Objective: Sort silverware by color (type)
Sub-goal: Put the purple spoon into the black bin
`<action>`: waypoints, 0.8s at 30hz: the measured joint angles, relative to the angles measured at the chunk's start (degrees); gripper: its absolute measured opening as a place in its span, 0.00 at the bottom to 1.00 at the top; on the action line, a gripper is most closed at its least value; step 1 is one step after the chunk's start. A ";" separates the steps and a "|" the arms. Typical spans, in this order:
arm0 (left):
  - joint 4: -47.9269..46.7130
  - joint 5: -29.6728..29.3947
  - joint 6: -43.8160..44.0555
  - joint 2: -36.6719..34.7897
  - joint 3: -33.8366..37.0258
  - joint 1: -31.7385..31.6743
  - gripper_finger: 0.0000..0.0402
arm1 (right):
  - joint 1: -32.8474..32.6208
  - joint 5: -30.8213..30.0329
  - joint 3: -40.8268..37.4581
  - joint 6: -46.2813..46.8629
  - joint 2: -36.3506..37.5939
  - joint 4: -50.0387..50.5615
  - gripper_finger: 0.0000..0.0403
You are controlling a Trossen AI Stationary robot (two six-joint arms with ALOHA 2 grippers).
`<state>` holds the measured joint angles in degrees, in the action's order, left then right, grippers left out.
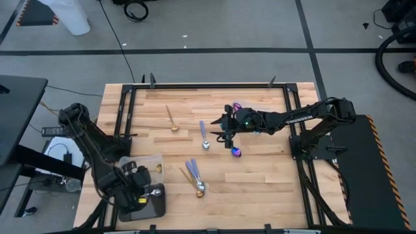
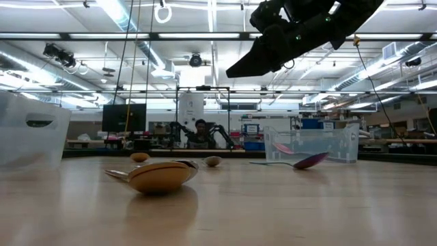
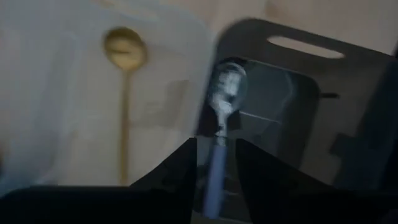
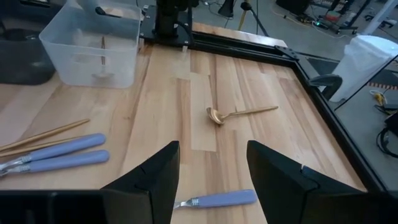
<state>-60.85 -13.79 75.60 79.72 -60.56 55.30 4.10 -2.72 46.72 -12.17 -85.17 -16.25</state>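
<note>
My left gripper (image 3: 214,155) hangs over the dark bin (image 3: 298,93) at the table's near-left corner, a lavender-handled spoon (image 3: 222,109) between its parted fingers, handle towards me, bowl away; whether I grip it I cannot tell. The clear container (image 1: 151,162) beside holds a gold spoon (image 3: 124,74). My right gripper (image 4: 211,168), partly open and empty, hovers mid-table, nearest another lavender-handled utensil (image 4: 219,200) lying crosswise just beneath.

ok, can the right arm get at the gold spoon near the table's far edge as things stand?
Probably yes. The right gripper hangs open over bare wood, and the gold spoon lies alone ahead of its fingers, nothing between. A lavender-handled utensil lies just below it.
</note>
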 joint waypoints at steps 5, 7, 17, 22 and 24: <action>-2.33 -2.39 -5.66 -0.02 -0.30 -4.48 0.29 | -0.17 1.13 0.00 1.33 0.00 0.04 0.49; -2.34 -3.67 -8.89 -0.02 -0.30 -6.68 0.29 | -0.39 1.19 0.00 1.99 0.00 0.07 0.49; -2.04 -10.49 -25.76 -0.02 -0.30 -19.50 0.29 | -2.58 0.75 0.00 3.69 0.00 1.79 0.49; 0.37 -12.99 -36.35 -0.02 0.04 -25.72 0.29 | -3.76 0.70 0.00 6.32 0.00 2.24 0.49; 1.67 -13.05 -41.71 0.00 0.16 -28.04 0.29 | -4.37 0.64 -0.01 7.31 0.00 3.19 0.49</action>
<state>-59.18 -26.84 33.89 79.72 -60.40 27.26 -0.27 -2.08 46.71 -4.86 -85.17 -13.06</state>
